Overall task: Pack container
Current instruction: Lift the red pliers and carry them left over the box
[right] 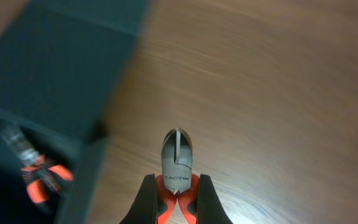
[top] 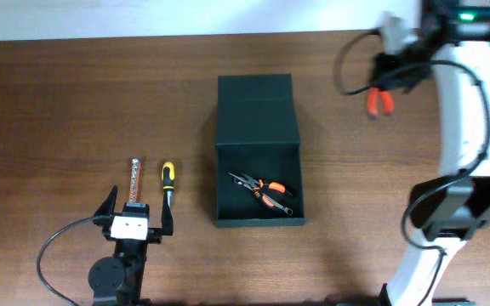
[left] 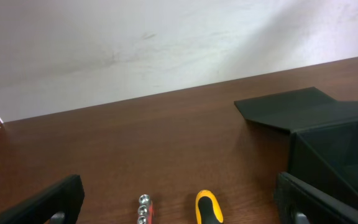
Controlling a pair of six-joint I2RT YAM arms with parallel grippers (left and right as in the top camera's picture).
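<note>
The left fingers [left: 48,202] stood wide apart with nothing between them, well above the brown wooden surface [top: 58,110]. Just ahead of their tips lay two tools side by side, not touching. One was a yellow-and-black screwdriver [top: 168,183], its yellow end pointing away from the fingers, in line with the right-hand finger. The other was a slim, ridged silver tool [top: 134,174] with some red on it, nearer the middle of the gap; what kind of tool it was could not be told. The container [top: 258,219], a dark matte box, sat just beside these fingers on their right. Its hinged lid [top: 254,106] was folded open and lay flat on the surface at the end farthest from them. Inside, near the end closest to the left fingers' side of the surface, lay needle-nose pliers [top: 262,191] with orange-and-black handles.

The right fingers [right: 146,199] were clamped on the orange handles of diagonal cutters [right: 177,158]. The grey head, marked TACTIX, stuck out beyond the fingertips with its blades closed. These fingers hung above bare wood, well apart from the container. From them the box lay ahead and to the left, with the pliers showing blurred inside it. In the overhead view the cutters' orange handles showed below the arm, off the container's far right corner.
</note>
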